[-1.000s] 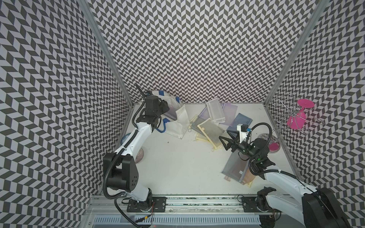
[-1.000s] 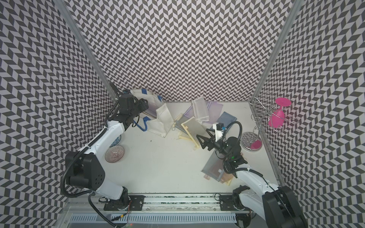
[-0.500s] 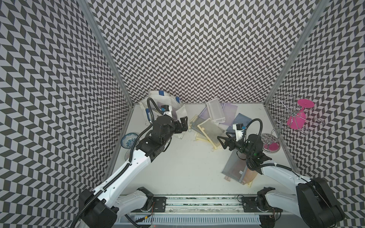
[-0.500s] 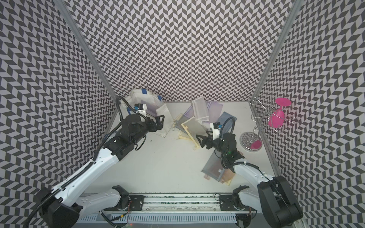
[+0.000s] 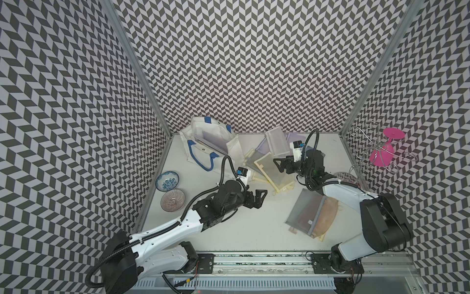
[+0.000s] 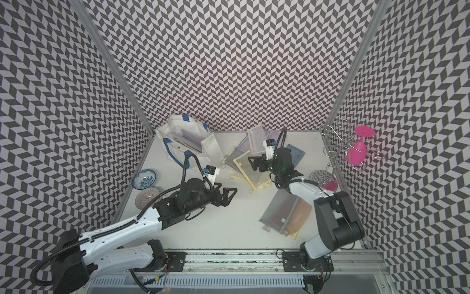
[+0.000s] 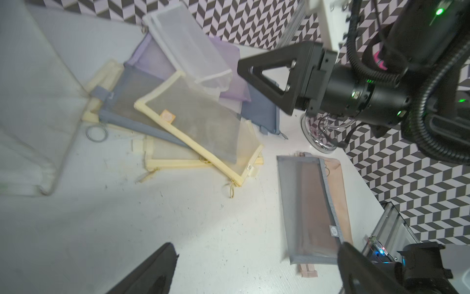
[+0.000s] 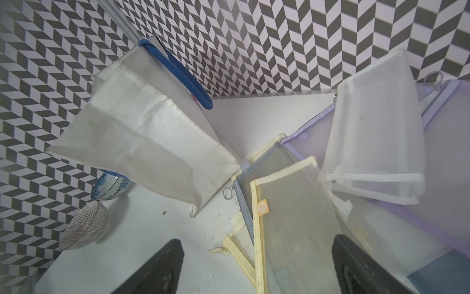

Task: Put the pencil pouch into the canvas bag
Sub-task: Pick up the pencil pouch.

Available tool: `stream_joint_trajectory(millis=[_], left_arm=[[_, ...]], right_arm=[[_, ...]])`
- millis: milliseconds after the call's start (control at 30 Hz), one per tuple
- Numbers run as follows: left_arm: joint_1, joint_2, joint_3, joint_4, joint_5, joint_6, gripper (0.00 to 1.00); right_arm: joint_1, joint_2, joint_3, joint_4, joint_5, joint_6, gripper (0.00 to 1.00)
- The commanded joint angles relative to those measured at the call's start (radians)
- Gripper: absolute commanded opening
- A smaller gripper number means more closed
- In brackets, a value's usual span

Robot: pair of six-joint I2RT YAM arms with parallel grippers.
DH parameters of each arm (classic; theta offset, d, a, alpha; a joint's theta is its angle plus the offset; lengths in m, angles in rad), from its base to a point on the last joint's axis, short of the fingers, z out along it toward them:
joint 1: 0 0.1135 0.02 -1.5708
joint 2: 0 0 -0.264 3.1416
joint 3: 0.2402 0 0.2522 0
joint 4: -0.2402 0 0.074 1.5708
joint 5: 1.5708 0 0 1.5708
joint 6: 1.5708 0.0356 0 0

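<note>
The white canvas bag (image 5: 195, 150) with blue rope handles lies tipped in the back left corner, mouth open. A pale purple pencil pouch (image 5: 212, 138) sits inside it. Several more mesh pouches lie piled at the back middle, a yellow-trimmed one (image 5: 273, 170) on top. My left gripper (image 5: 260, 199) hovers open and empty over bare table near the centre, well clear of the bag. My right gripper (image 5: 278, 165) is open and empty just above the yellow-trimmed pouch (image 8: 292, 229), with the canvas bag (image 8: 142, 142) beyond it.
A grey mesh pouch over a pink one (image 5: 310, 216) lies at the front right. Two bowls (image 5: 167, 180) (image 5: 173, 203) stand by the left wall. A wire rack (image 5: 366, 152) with a pink glass (image 5: 384, 150) stands at the right wall.
My left gripper opened at the bag, then drew back to the table's centre, empty. My right gripper moved toward the back, over the yellow-trimmed pouch.
</note>
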Motion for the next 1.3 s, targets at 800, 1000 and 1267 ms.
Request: stream_joint_trajectory(millis=[800,1000,1267], left_arm=[[0.206,0.451,0.009,0.4,0.19,-0.194,0.99],[0.217,0.44,-0.024,0.415,0.191,-0.192,0.98],[0.232,0.415,-0.084,0.428,0.18,-0.2,0.97]], right_arm=[[-0.045,0.203,-0.081,0.089,-0.1,0.034,0.89],[-0.004,0.216,-0.108,0.086,-0.083,0.038,0.85],[0.028,0.153,-0.225,0.137,-0.103,0.057,0.55]])
